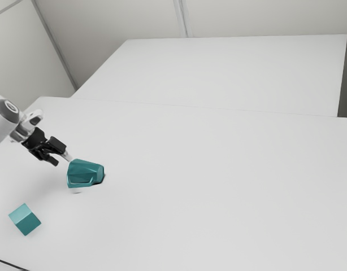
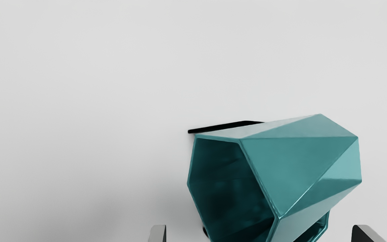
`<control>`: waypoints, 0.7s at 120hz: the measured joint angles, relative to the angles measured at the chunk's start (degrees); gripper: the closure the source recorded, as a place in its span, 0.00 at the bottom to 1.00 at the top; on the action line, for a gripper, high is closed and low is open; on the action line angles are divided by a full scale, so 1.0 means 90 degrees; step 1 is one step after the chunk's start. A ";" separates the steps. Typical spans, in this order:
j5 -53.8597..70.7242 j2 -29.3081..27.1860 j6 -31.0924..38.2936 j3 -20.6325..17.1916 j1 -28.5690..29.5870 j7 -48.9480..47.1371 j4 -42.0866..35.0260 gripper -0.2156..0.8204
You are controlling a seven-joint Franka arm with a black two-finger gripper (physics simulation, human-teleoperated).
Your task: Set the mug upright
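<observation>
**At 4 o'clock from my pincer (image 1: 61, 161), exterior view: mug (image 1: 85, 173) down on its side, close by**

Mug lies on the table (image 1: 218, 169), just beyond my fingertips. Not upright. Pincer is released, jaws wide, nothing held.

Axis is the thing to get right. In the exterior view it runs roughly 9 to 3 o'clock: mouth (image 2: 230, 181) at 9, narrower base at 3. Wrist view agrees that the mouth opens back toward me and toward one finger (image 2: 158, 233), with the base off toward the other. So the long axis slants across my closing line instead of running square to it. Closing like this would, I reckon, catch rim and base corner unevenly and spin the mug. Better a wrist turn so the jaws straddle the body, then grip, lift and roll it mouth to 12.

Watch the handle (image 2: 324, 223): it's on the side near me, toward the base end, and could foul a finger. Faceted walls may slip unless the pads land flat. Can't tell if a fingertip already grazes the rim.

Cube (image 1: 25, 219) sits at 8 o'clock from the mug, well apart. Shouldn't matter.

One arm, so reach is mine.
</observation>
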 joint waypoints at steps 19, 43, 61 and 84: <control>-0.0660 0.0110 -0.0132 0.0110 0.0122 0.0523 -0.0034 0.21; -0.1253 0.0277 -0.0435 0.0169 0.0264 0.1004 -0.0161 0.21; -0.1645 0.0436 -0.0711 0.0171 0.0317 0.1270 -0.0158 0.21; -0.2063 0.0557 -0.1043 0.0170 0.0376 0.1527 -0.0149 0.21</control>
